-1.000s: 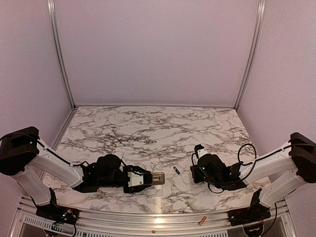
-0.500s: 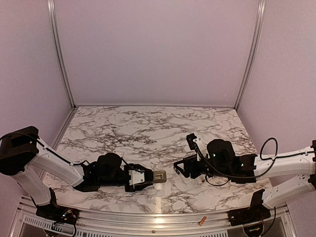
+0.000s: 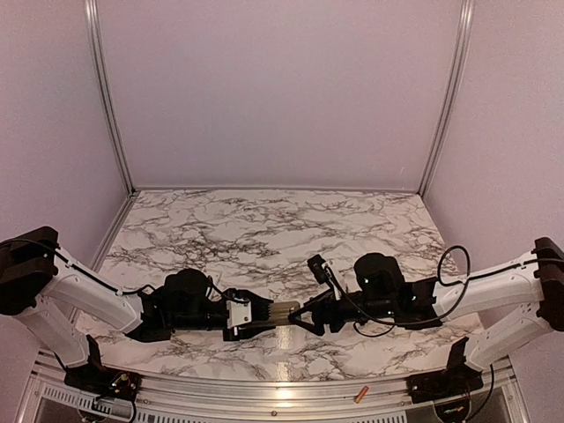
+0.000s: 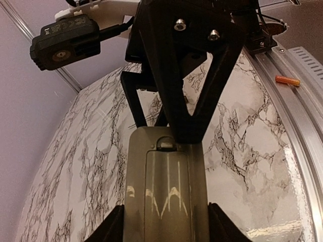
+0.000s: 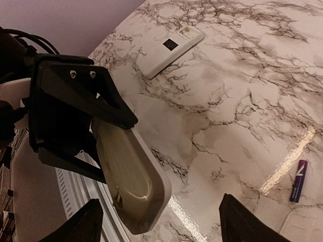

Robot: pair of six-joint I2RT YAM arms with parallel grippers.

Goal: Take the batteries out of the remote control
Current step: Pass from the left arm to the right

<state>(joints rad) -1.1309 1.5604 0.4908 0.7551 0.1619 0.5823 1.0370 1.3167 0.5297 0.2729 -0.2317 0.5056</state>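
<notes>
Your L end effector [image 4: 166,228] is clamped on the remote control [image 4: 164,191], back panel up, prob. to steady it. That lets the R end effector [image 5: 161,227], fingers wide and empty, work the free end right in front of it. One dark battery [image 5: 298,181] lies near its right-hand finger. An orange battery [image 3: 360,394] sits on the rail [image 3: 264,388] toward its arm's base. Can't tell if cells are inside. Marble-look bench [image 3: 264,229], plain lilac walls [image 3: 282,88].

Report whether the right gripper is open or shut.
Open. On the right gripper the jaws stand wide apart in its wrist view, the remote reaching between them.
</notes>
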